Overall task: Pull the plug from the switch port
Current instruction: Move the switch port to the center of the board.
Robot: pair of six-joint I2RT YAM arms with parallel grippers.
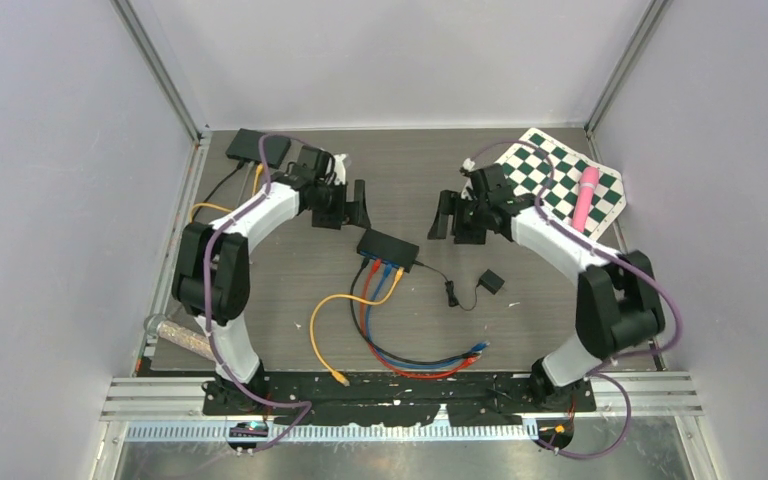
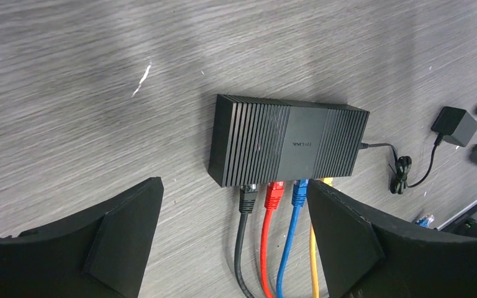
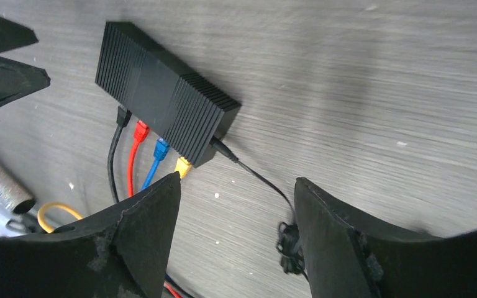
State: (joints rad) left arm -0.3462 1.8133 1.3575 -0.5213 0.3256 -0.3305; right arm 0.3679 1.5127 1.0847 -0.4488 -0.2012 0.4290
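A black switch (image 1: 388, 247) lies on the table (image 1: 540, 330), with black, red, blue and yellow cables (image 1: 415, 362) plugged into its near side. The left gripper (image 1: 346, 216) and the right gripper (image 1: 455, 228) flank it without touching it, jaws spread. A small power adapter (image 1: 491, 281) lies to its right.

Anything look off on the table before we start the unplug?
Two strays: a foil-wrapped roll lies at the table's left edge, and a checkered sheet sits askew in the far right corner, with a pink tube on it. Switch looks intact.

text: TP-LINK, faint | on: top face of switch (image 2: 289, 146) | other text: none legible
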